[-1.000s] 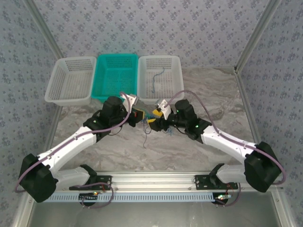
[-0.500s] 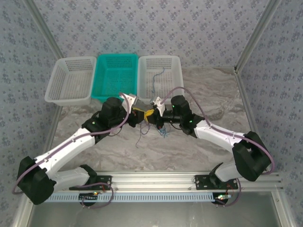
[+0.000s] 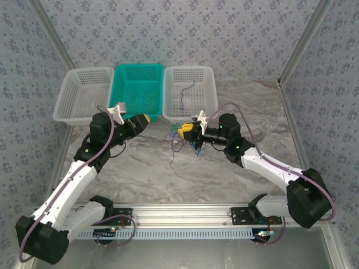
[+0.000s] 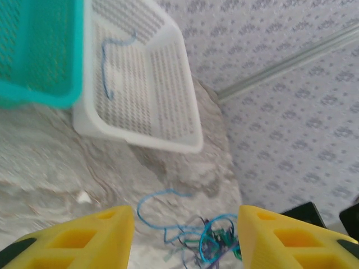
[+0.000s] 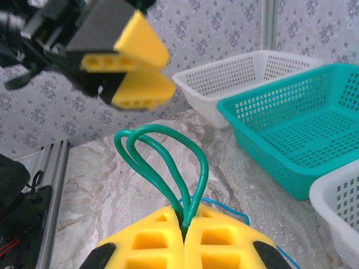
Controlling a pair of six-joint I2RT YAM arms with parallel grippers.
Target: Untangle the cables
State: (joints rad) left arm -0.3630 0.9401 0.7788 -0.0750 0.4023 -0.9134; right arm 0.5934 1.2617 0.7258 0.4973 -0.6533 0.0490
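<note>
Lower centre: right gripper [image 5: 184, 221] pinched tight on green cable [image 5: 203, 171], seemingly 2 loops; left gripper [image 4: 185, 216] parted, empty.

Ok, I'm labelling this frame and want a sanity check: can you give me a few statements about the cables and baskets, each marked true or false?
1. The right end effector is shut on a green cable loop. True.
2. The teal basket stands between the left white basket and the right white basket. True.
3. The teal basket holds a blue cable. False: it lies in the right white basket.
4. The left end effector grips the tangle. False: it is open and holds nothing.
</note>
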